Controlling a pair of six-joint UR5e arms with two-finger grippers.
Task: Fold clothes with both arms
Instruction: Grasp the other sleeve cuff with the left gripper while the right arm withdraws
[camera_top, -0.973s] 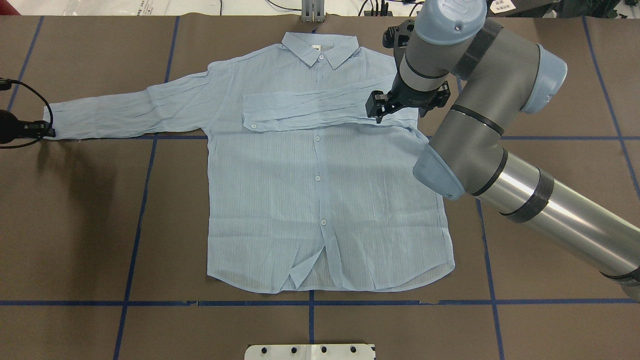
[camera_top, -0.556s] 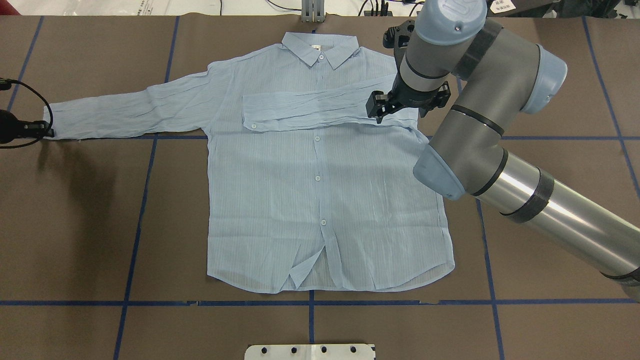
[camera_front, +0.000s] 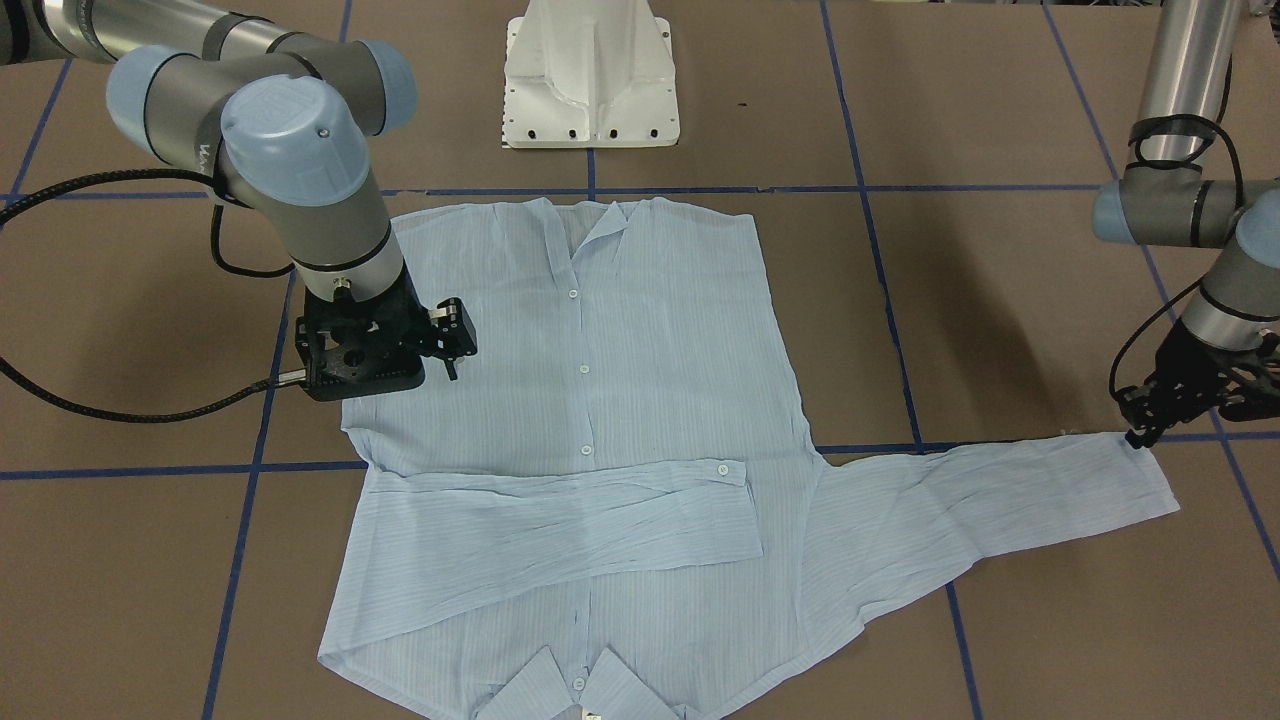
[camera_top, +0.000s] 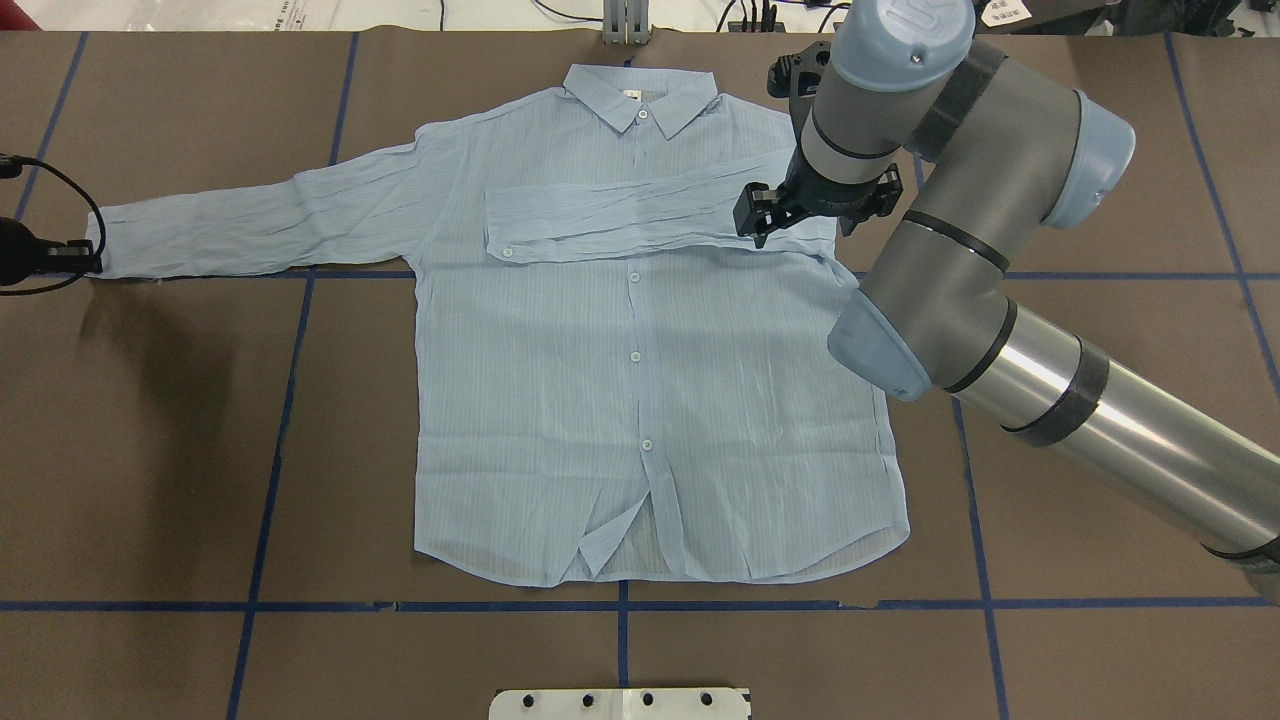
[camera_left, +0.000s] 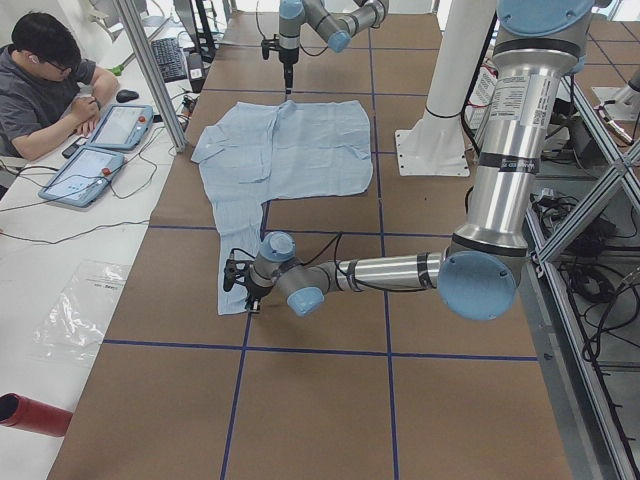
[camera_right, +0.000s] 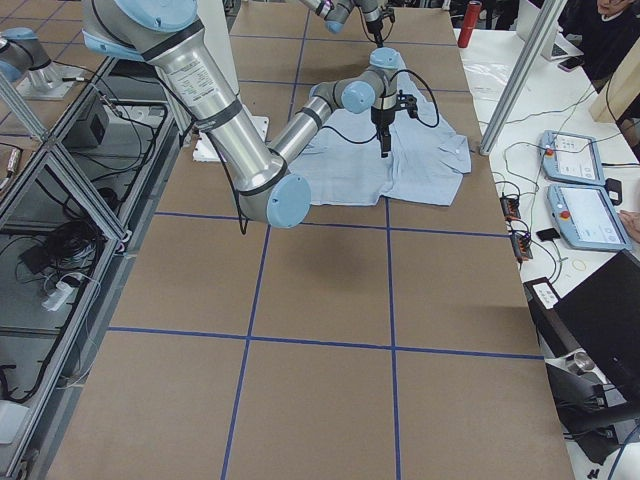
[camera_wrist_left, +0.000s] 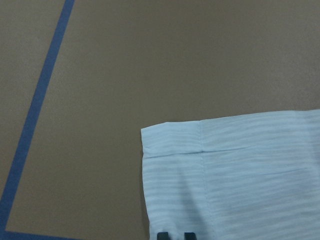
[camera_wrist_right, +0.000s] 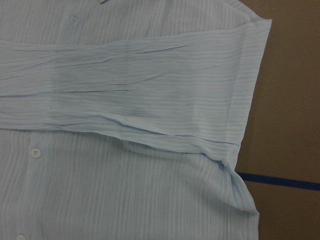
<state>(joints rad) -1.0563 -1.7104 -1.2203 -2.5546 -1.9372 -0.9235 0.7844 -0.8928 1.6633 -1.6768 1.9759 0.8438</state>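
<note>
Lying flat and front up on the table (camera_top: 150, 450), the shirt (camera_top: 620, 400) has 1 sleeve (camera_top: 610, 222) folded across the chest and the other sleeve (camera_top: 260, 220) stretched straight out to the side. The right gripper (camera_top: 760, 215) hangs over the folded sleeve's shoulder end, jaws apparently parted, holding nothing. The left gripper (camera_top: 85, 262) sits at the outstretched cuff (camera_wrist_left: 170, 140), its 2 fingertips (camera_wrist_left: 161, 235) close together over the cloth edge; can't tell whether it pinches.
</note>
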